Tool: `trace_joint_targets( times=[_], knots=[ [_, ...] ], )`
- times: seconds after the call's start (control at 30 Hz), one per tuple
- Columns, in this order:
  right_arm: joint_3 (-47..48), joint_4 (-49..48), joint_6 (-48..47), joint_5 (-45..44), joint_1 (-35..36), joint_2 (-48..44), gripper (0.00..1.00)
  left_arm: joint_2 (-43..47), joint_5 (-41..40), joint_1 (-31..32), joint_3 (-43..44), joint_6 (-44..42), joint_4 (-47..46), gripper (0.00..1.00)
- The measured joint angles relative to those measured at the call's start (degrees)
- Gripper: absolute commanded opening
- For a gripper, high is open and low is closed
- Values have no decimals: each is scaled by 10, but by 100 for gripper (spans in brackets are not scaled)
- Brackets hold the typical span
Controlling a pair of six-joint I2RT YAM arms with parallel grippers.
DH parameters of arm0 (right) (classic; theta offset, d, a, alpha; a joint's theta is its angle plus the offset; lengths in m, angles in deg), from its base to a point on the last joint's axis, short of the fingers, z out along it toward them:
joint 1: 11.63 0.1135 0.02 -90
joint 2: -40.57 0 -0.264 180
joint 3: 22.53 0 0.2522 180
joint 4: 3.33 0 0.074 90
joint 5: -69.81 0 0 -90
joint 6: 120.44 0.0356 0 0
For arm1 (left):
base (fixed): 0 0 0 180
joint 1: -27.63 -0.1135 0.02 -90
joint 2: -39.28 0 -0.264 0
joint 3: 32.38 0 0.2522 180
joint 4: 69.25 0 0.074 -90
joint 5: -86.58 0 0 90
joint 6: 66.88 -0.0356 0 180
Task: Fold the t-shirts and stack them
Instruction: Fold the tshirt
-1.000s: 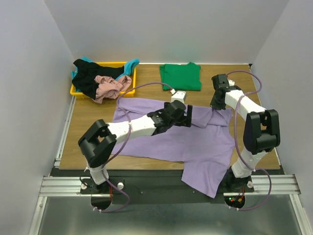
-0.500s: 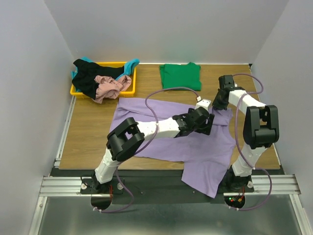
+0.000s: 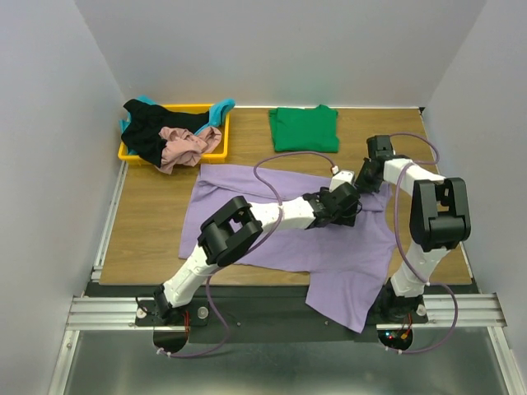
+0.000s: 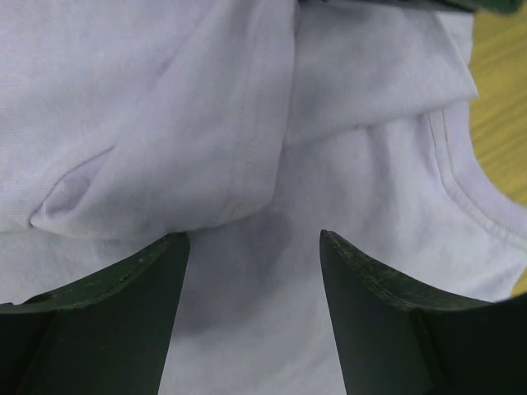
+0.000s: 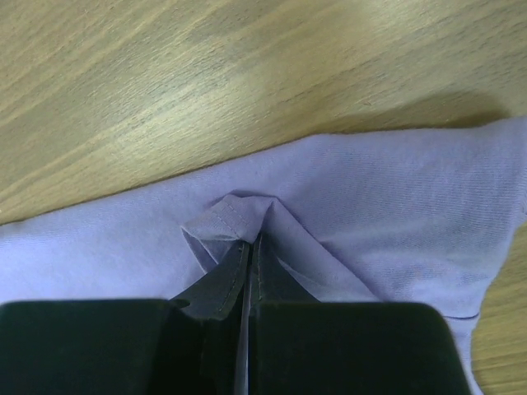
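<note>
Right, the right gripper point(image 5: 249, 243) has its jaws pressed together on a small pleat of the purple t-shirt point(image 5: 370, 189), pinched at the shirt's far right edge with bare table point(image 5: 206, 74) just beyond it. We see the left gripper point(image 4: 254, 239) close beside it, jaws apart and low over the same shirt, holding nothing. A folded flap lies ahead of its left finger and a curved, collar-like seam runs past its right one.

From above, both grippers point(image 3: 350, 197) point(image 3: 368, 177) meet at the shirt's far right corner. The shirt point(image 3: 346, 255) lies spread flat mid-table. Its long axis runs roughly left to right, with a straight edge at the left and the seam end at the right. One lobe hangs over the near table edge.

Further out, the green t-shirt point(image 3: 305, 129) lies folded flat at the far edge, well apart. The yellow tray point(image 3: 198, 107) in the far left corner holds the black point(image 3: 148, 136), pink point(image 3: 185, 144) and teal point(image 3: 221, 107) t-shirts in a crumpled pile.
</note>
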Motion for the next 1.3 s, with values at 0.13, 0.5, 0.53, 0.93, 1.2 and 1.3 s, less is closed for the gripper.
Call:
trace_joint_targets(
  times=[0.13, 0.5, 0.53, 0.93, 1.2, 1.3],
  knots=[
    [-5, -5, -1, 6, -1, -3, 1, -12, -24, 0, 18, 16, 18, 65],
    [-21, -17, -3, 10, -1, -14, 1, -41, -64, 0, 64, 39, 50, 17],
    [-21, -17, -3, 10, -1, -14, 1, -42, -66, 0, 65, 40, 54, 10],
    [-63, -16, -11, 18, -1, -72, 0, -16, -67, 0, 21, 44, 45, 0],
    [-129, -14, -12, 44, -1, -185, 1, 56, -40, -1, -42, 41, 15, 0],
    [-162, -12, -11, 49, -1, -233, 0, 87, -31, 0, -68, 41, 0, 0]
  ],
)
